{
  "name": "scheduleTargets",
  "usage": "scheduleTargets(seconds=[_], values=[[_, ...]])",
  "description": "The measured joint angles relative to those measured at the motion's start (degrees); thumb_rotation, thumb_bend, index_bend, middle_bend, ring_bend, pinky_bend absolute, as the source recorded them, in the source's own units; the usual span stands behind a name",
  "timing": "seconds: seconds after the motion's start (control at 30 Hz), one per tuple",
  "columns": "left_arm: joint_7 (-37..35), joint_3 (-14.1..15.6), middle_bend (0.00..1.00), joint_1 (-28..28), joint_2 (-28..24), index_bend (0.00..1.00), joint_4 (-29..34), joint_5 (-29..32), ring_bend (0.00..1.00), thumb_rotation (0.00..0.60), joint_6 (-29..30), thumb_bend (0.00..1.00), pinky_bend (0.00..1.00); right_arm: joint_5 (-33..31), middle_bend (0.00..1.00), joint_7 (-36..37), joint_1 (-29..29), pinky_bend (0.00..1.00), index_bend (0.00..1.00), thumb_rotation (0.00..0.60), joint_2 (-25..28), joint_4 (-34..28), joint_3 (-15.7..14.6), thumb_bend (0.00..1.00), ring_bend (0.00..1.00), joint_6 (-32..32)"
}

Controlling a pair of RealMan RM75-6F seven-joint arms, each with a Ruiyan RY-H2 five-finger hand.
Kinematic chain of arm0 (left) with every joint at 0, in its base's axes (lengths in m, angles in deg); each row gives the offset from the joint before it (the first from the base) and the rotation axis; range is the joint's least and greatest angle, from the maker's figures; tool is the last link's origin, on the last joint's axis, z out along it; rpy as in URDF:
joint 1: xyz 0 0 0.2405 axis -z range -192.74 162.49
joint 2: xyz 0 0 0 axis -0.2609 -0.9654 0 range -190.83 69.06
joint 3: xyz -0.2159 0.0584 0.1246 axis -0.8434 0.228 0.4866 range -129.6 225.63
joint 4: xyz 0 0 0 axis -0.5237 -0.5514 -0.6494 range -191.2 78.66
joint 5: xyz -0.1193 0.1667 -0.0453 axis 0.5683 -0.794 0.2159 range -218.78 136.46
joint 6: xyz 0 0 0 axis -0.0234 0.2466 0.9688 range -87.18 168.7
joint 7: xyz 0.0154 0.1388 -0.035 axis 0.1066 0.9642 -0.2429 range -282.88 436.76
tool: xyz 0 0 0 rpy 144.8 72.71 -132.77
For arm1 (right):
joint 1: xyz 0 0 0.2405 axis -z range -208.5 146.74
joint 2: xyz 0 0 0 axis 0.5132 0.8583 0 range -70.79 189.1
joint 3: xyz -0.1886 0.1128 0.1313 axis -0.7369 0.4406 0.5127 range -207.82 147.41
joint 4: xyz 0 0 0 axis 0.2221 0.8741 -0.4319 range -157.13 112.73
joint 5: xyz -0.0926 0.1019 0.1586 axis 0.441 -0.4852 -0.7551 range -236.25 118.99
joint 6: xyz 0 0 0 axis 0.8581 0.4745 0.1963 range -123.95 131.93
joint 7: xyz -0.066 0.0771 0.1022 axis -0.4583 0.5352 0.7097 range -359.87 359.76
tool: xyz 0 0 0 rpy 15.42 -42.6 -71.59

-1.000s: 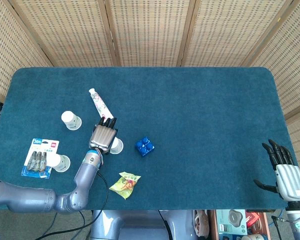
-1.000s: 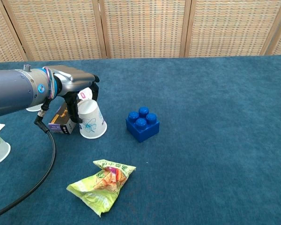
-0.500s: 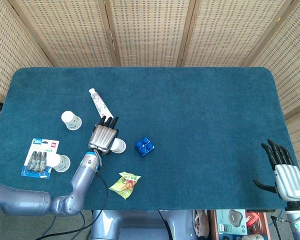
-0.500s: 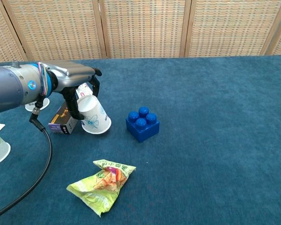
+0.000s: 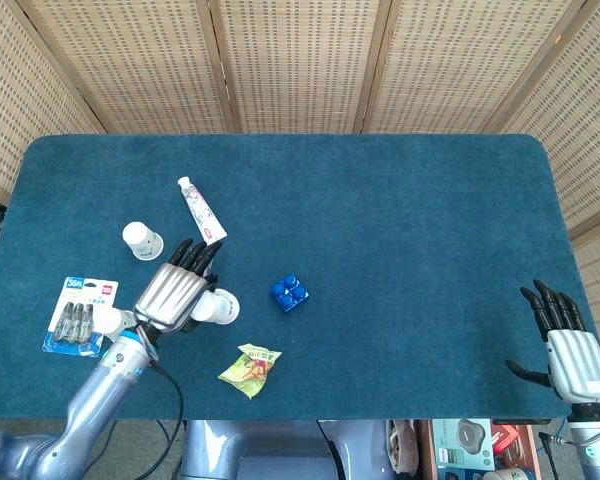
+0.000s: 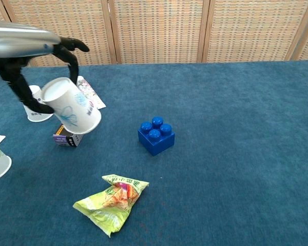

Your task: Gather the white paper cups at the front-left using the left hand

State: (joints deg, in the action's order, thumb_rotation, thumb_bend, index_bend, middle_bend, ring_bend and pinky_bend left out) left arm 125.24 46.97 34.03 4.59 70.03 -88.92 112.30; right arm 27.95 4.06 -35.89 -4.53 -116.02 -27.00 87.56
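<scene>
Gripping the white paper cup with a blue flower print (image 6: 71,111) tilted above the teal cloth at centre-left, the left hand (image 5: 172,292) could crush or drop it, while the right hand (image 5: 565,345) idles spread.

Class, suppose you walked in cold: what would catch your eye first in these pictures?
The silver left hand holds a white paper cup with a blue flower print tilted above the blue cloth table, at its front-left. A bright blue toy brick sits mid-table, a yellow-green snack packet nearer the front edge.
</scene>
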Motion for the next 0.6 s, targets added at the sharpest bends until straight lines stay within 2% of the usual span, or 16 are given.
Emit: scheduleTargets(seconds=[0.13, 0.27, 0.4, 0.6], values=[[-3.3, 4.6, 0.0, -4.1, -4.1, 0.45, 1.0, -7.8, 0.0, 0.6, -0.2, 0.23, 0.0, 0.3, 0.0, -0.7, 0.1, 0.0, 0.0, 0.6, -0.1, -0.3, -0.1, 0.14, 0.0, 0.3], [-7.2, 7.9, 0.0, -8.3, -5.7, 0.45, -1.0, -13.8, 0.0, 0.6, 0.0, 0.23, 0.0, 0.6, 0.0, -1.4, 0.1, 0.0, 0.0, 0.6, -0.3, -0.5, -0.2, 0.14, 0.0, 0.5], [-11.7, 9.6, 0.0, -11.6, -6.7, 0.45, -4.9, -16.7, 0.0, 0.6, -0.4, 0.23, 0.0, 0.5, 0.0, -1.6, 0.1, 0.0, 0.0, 0.6, -0.4, -0.5, -0.2, 0.14, 0.0, 0.3], [-14.8, 10.1, 0.0, -13.5, -6.2, 0.45, -9.6, -17.4, 0.0, 0.6, -2.6, 0.23, 0.0, 0.6, 0.0, -1.7, 0.1, 0.0, 0.0, 0.6, -0.5, -0.5, -0.2, 0.14, 0.0, 0.5]])
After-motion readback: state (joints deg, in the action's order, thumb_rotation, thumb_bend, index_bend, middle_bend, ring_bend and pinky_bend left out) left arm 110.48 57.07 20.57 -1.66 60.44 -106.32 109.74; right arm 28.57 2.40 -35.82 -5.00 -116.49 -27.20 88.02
